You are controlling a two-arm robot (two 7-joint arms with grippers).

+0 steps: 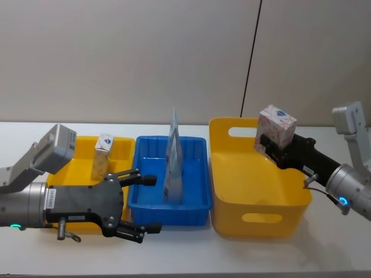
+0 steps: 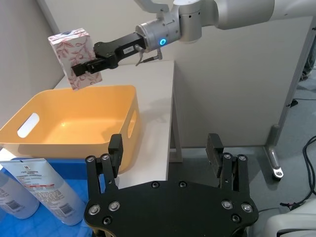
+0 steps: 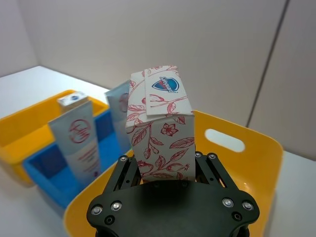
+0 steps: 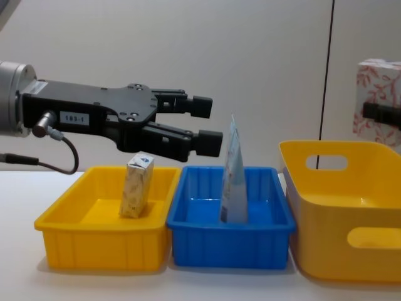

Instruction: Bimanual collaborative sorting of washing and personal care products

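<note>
My right gripper [image 1: 271,143] is shut on the white box with red floral print [image 1: 276,126], holding it upright above the far rim of the big yellow bin [image 1: 261,202]. In the right wrist view the box [image 3: 160,128] stands between the fingers [image 3: 123,173]. A beige carton [image 1: 104,155] stands in the yellow tray [image 1: 81,147]. A pale blue tube [image 1: 173,156] stands upright in the blue tray [image 1: 168,211]. My left gripper [image 1: 148,202] is open and holds nothing. It hovers over the front edges of the two trays, raised above them in the chest view [image 4: 210,125].
The three containers stand side by side across the white table [image 1: 185,255]: yellow tray on the left, blue tray in the middle, handled bin on the right. The bin's inside [image 2: 74,123] looks bare. A wall rises close behind the table.
</note>
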